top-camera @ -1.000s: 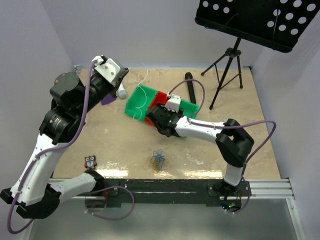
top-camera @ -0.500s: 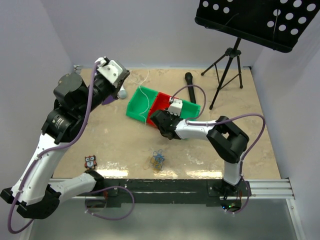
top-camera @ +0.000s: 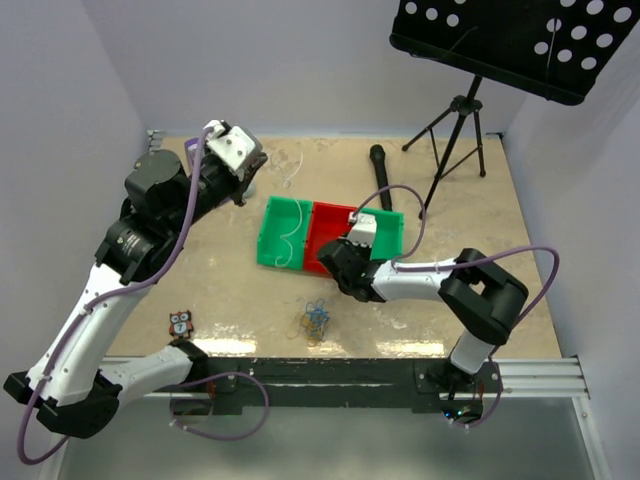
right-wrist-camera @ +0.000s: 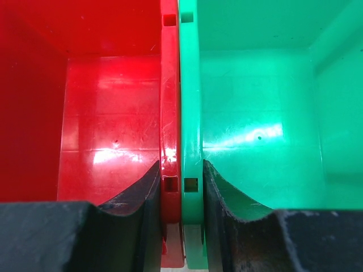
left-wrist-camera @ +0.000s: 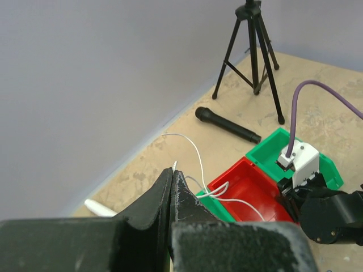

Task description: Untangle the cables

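A small tangle of blue and orange-yellow cables lies on the table near the front edge, with no gripper on it. A thin white cable runs from my left gripper, which is shut on its end, down into the bins. In the top view this left gripper is raised at the back left, and the white cable arcs beside it. My right gripper is closed on the adjoining walls of the red bin and a green bin.
A row of bins, green, red and green, sits mid-table. A black microphone and a tripod stand are behind them. An owl figure stands at the front left.
The right gripper has closed on the bin walls, and the row of bins has turned and shifted toward the front. The left gripper has moved slightly right with the white cable.
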You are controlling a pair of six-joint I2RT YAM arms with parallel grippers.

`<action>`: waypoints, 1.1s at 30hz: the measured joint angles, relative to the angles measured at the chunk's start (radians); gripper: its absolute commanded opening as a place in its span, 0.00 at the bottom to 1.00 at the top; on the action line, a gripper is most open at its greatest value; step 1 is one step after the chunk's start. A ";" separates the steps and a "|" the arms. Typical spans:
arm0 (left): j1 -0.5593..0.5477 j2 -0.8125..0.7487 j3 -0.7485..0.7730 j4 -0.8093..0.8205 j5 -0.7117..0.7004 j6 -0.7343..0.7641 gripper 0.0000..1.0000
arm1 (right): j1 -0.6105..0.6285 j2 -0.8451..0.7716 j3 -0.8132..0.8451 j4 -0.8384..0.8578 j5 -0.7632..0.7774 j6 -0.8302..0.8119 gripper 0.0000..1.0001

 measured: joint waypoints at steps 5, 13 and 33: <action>0.000 -0.005 -0.067 0.000 0.008 -0.010 0.00 | 0.027 -0.045 -0.048 0.017 -0.022 -0.015 0.26; 0.000 -0.005 -0.114 0.003 -0.002 -0.006 0.00 | 0.035 -0.121 -0.130 0.054 -0.065 -0.063 0.26; 0.000 -0.059 -0.435 0.049 -0.052 0.069 0.00 | 0.042 -0.127 -0.132 0.062 -0.085 -0.080 0.28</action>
